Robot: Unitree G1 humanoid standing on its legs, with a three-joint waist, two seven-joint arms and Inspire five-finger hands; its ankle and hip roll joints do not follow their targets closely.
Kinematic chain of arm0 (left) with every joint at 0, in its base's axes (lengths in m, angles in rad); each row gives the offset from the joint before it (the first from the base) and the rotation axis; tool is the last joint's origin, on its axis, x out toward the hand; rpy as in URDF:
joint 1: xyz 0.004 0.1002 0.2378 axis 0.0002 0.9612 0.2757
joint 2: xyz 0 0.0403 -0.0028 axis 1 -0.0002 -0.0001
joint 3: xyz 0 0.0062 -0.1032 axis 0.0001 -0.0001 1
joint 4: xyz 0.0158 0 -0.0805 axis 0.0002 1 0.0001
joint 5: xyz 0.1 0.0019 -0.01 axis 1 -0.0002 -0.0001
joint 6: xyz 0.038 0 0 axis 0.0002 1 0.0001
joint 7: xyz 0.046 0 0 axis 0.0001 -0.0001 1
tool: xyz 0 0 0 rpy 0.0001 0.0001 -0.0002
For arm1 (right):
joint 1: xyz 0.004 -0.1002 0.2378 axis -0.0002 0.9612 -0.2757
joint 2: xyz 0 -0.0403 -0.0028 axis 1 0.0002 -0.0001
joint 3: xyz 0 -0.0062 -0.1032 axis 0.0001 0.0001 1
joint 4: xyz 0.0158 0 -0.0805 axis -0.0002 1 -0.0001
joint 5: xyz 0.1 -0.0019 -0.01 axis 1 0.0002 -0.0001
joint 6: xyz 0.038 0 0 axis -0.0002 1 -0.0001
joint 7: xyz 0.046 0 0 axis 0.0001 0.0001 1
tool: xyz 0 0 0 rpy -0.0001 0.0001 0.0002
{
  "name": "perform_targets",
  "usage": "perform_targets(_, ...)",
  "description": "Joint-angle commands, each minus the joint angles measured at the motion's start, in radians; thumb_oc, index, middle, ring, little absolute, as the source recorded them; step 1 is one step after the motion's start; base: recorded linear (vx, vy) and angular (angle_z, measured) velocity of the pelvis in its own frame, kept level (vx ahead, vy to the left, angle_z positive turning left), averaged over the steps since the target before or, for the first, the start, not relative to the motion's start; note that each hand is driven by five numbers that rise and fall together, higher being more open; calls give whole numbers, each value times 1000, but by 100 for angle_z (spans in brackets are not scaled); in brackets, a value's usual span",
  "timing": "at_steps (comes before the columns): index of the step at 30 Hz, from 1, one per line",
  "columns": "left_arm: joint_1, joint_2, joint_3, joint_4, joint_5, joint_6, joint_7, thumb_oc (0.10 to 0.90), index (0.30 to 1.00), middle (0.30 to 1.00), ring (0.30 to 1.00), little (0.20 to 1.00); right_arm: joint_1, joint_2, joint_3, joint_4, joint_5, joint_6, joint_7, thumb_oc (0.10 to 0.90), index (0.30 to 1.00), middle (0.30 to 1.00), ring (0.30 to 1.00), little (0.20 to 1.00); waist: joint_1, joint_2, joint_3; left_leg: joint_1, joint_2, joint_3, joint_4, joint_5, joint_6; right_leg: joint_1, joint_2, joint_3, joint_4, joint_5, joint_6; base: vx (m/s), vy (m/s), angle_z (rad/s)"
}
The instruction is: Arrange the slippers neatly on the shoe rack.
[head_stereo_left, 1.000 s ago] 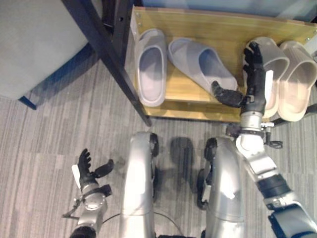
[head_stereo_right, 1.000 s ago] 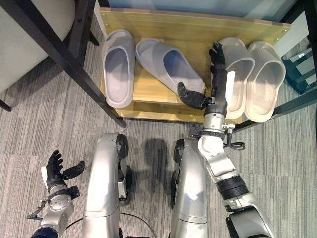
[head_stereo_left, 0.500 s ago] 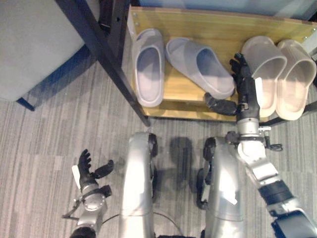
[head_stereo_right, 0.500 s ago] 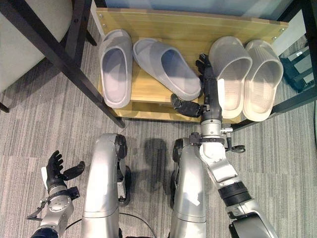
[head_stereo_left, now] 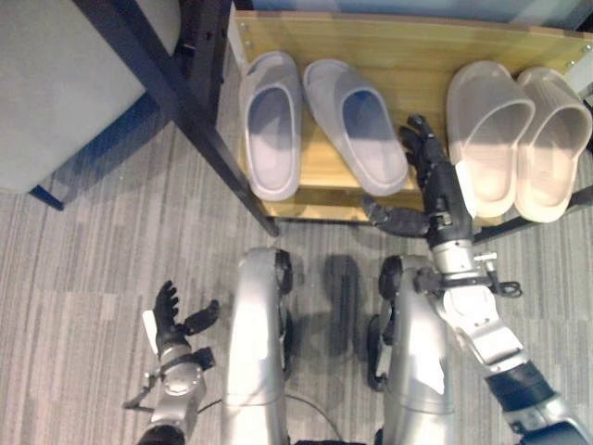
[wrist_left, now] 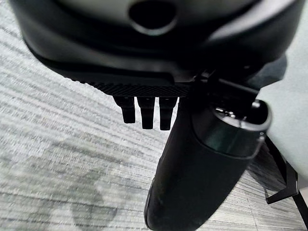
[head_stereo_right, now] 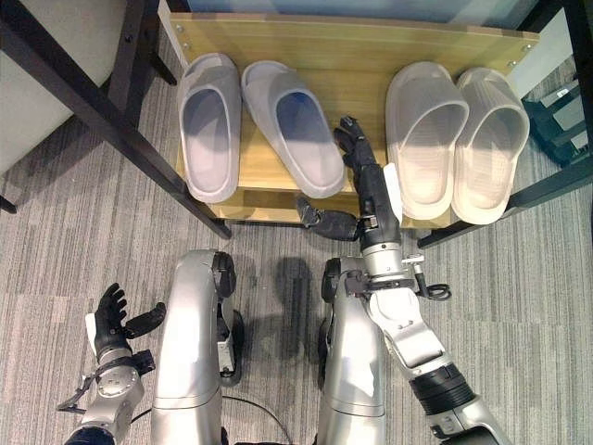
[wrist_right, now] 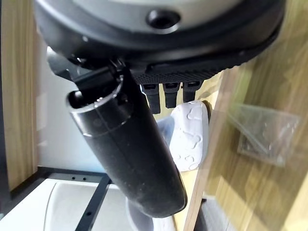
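With the right hand point(head_stereo_left: 435, 185) open-fingered beside the skewed grey slipper point(head_stereo_left: 357, 125) on the shoe rack point(head_stereo_left: 398, 51), slipper lies to its left, heel angled toward that hand; left hand point(head_stereo_left: 171, 320) idle, far off.

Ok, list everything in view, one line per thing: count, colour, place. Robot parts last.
Grey slippers: two, lavender-grey, left half of the shelf; the right one lies angled.
Beige slippers: two, side by side, right half of the shelf.
Shoe rack: one, light wood shelf with black frame, ahead of the robot.
Chair: one, grey, upper left.
Carpet: grey, striped, all around.
Right hand: dark, open, between the two pairs.
Left hand: dark, open, low over the carpet.
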Motion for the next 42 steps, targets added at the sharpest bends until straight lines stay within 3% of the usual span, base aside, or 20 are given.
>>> perform_targets(1,29,26,5,-36,46,-33,23,800,900,900,900,900,-76,13,25,-223,15,-119,21,800,900,900,900,900,38,-13,-31,5,-92,-105,-7,-13,48,-7,-15,90,-33,111,-80,0,0,0)
perform_targets(9,15,32,-8,-34,44,-31,37,800,900,900,900,900,-187,83,115,-169,2,-112,-7,800,900,900,900,900,47,-5,-31,5,-90,-109,-5,-6,50,-7,-15,83,-36,116,-81,0,0,0)
perform_targets(22,2,44,-10,-44,36,-26,41,800,900,900,900,900,-328,142,164,-112,-25,-94,-57,800,900,900,900,900,59,5,-31,5,-95,-104,-3,-1,48,-7,-10,88,-30,121,-83,0,0,0)
perform_targets(29,5,13,45,-39,-59,-49,15,800,900,900,900,900,-247,110,79,-188,-129,-89,-108,800,900,900,900,900,50,0,-31,5,-102,-105,-4,1,45,-7,-7,94,-23,120,-82,0,0,0)
perform_targets(33,12,-14,103,-44,-113,-71,6,800,900,900,900,900,-114,83,-19,-291,-227,-100,-138,800,900,900,900,900,36,-9,-31,5,-106,-104,-4,1,43,-7,-8,95,-18,119,-79,-3,-8,0)
perform_targets(42,18,-7,170,-177,-63,-96,35,800,900,900,900,900,58,41,-170,-377,-283,-120,-152,800,900,900,900,900,20,-23,-31,5,-114,-115,-9,15,31,-2,-11,90,-25,120,-77,-6,-6,0)
